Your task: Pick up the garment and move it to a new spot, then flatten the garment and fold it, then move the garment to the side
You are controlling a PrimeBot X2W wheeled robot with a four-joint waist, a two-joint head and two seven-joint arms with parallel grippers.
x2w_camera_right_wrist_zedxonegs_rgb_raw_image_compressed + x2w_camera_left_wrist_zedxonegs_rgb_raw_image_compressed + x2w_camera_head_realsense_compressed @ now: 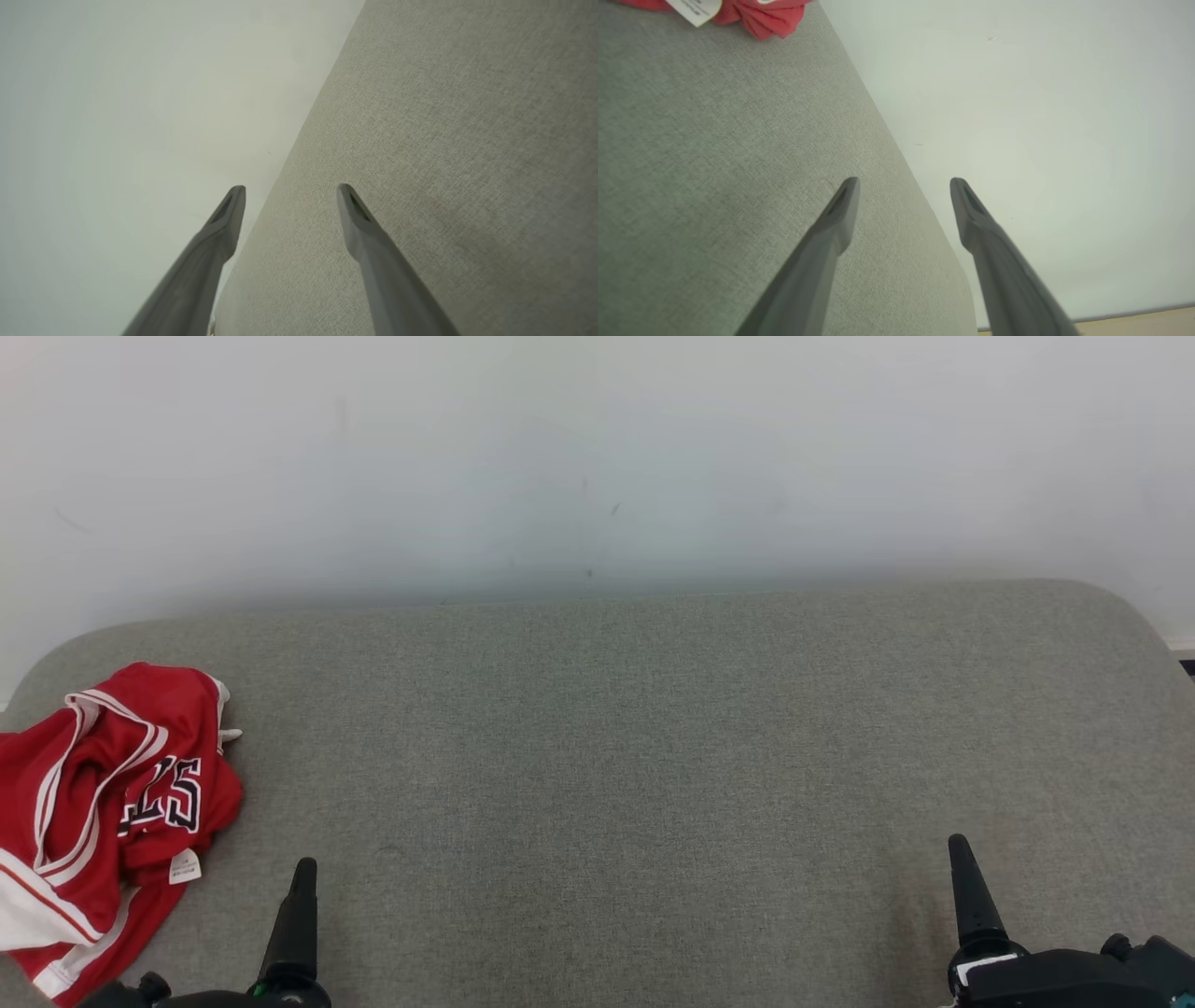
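Noted red-and-white garment (pixel 103 803) crumpled at far left edge of grey cushion (pixel 607 737), white tag facing up, touched by neither claw. Logged left gripper (pixel 903 184) just right of it, near but clear of the fabric, fingers spread and empty. Found right gripper (pixel 290 191) well apart at lower right, fingers likewise spread, pinching nothing, above cushion by pale wall (pixel 597 457).

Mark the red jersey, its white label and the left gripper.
red jersey (pixel 149 709): head view, on its upper red fabric.
white label (pixel 185 866): head view, middle of the tag.
left gripper (pixel 903 184): left wrist view, midway between its fingertips.
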